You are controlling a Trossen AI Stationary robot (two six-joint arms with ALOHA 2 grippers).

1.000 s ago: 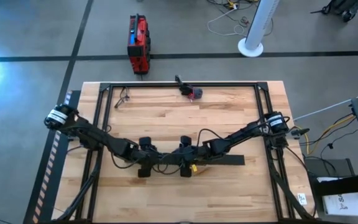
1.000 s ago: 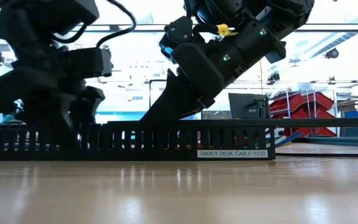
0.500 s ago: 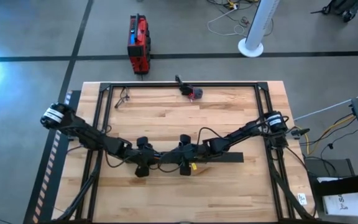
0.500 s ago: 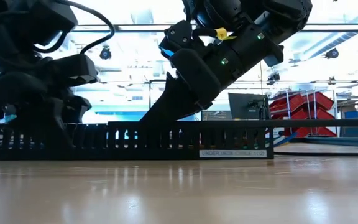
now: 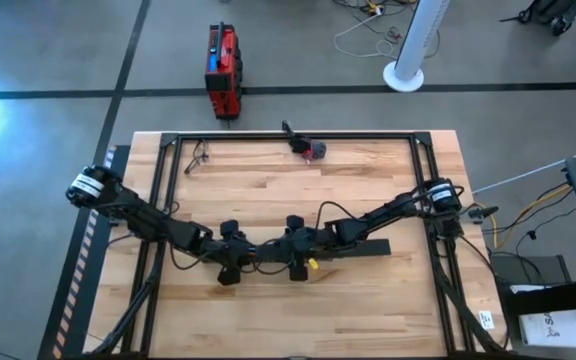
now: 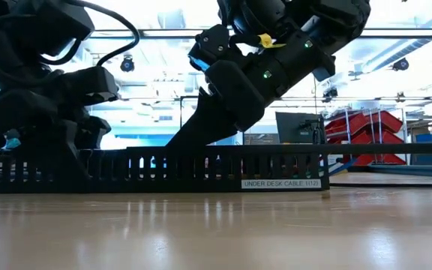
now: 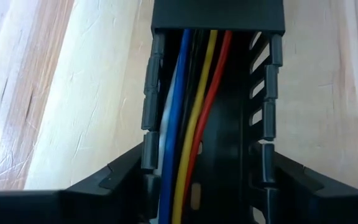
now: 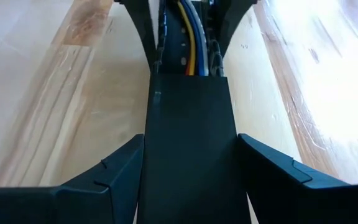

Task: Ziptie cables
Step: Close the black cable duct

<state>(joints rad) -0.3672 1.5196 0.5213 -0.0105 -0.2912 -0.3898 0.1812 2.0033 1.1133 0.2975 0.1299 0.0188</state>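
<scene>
- I have both grippers low on the table (image 5: pixel 268 190), straddling a black slotted cable tray (image 6: pixel 163 169) labelled "UNDER DESK CABLE"
- cables (image 7: pixel 188 124): blue, yellow, red and a pale one lie lengthwise inside the tray channel, running under its cover (image 8: pixel 188 143)
- left gripper (image 5: pixel 228 275): fingers (image 7: pixel 114 177) flank the open tray's walls; grasping or merely straddling, I cannot tell
- right gripper (image 5: pixel 298 270): fingers (image 8: pixel 114 177) stand either side of the covered stretch; grip likewise unclear
- Step, as I judge it: seating the cables and closing the tray; no ziptie visible
- Next: keep wires inside the walls while pressing the cover along
</scene>
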